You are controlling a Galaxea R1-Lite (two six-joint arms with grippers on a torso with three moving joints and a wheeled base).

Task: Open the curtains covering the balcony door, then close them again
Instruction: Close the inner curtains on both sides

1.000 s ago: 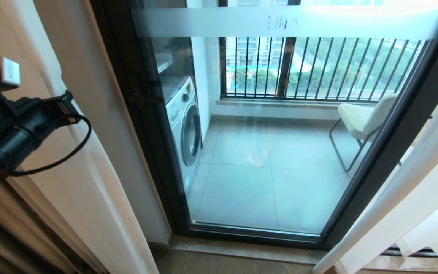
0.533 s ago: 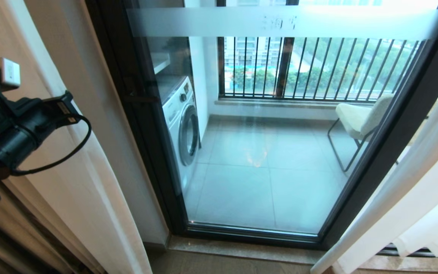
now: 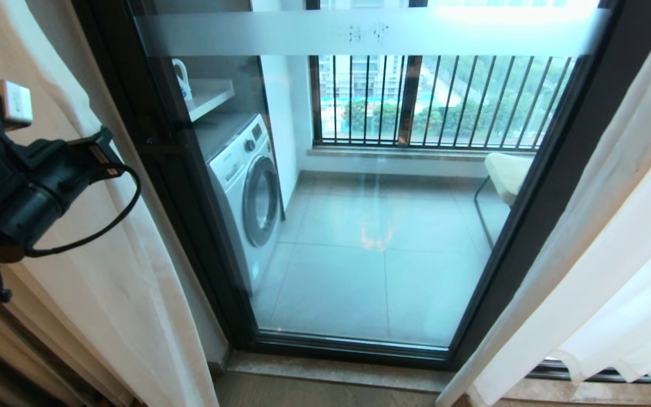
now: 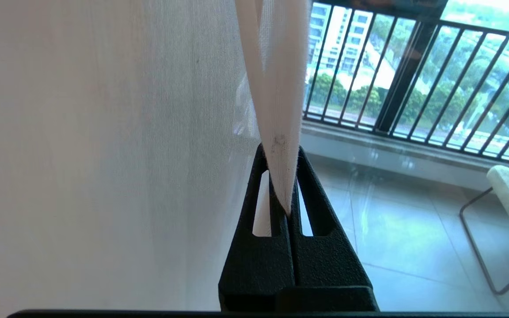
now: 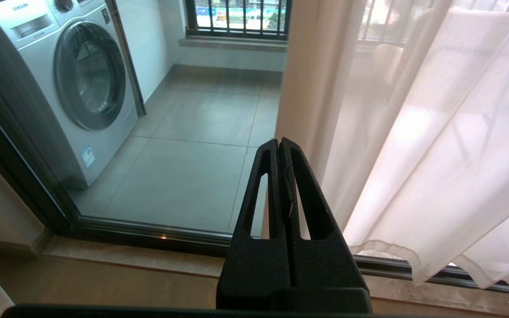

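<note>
A balcony door (image 3: 359, 198) of clear glass in a black frame fills the middle of the head view, uncovered. The sheer white curtains (image 3: 602, 254) hang parted, one panel to each side of the door. The left gripper (image 4: 281, 176) is clenched on a narrow fold of the left curtain panel (image 4: 104, 154), the fabric pinched between its black fingers (image 4: 261, 229); in the head view it shows beside the door's left frame. The right gripper (image 5: 279, 145) is clenched shut and holds nothing, well above the floor, near the right panel's inner edge. Behind the glass stand a washing machine (image 3: 246, 198), a railing (image 3: 433, 102) and a pale chair (image 3: 503, 172).
</note>
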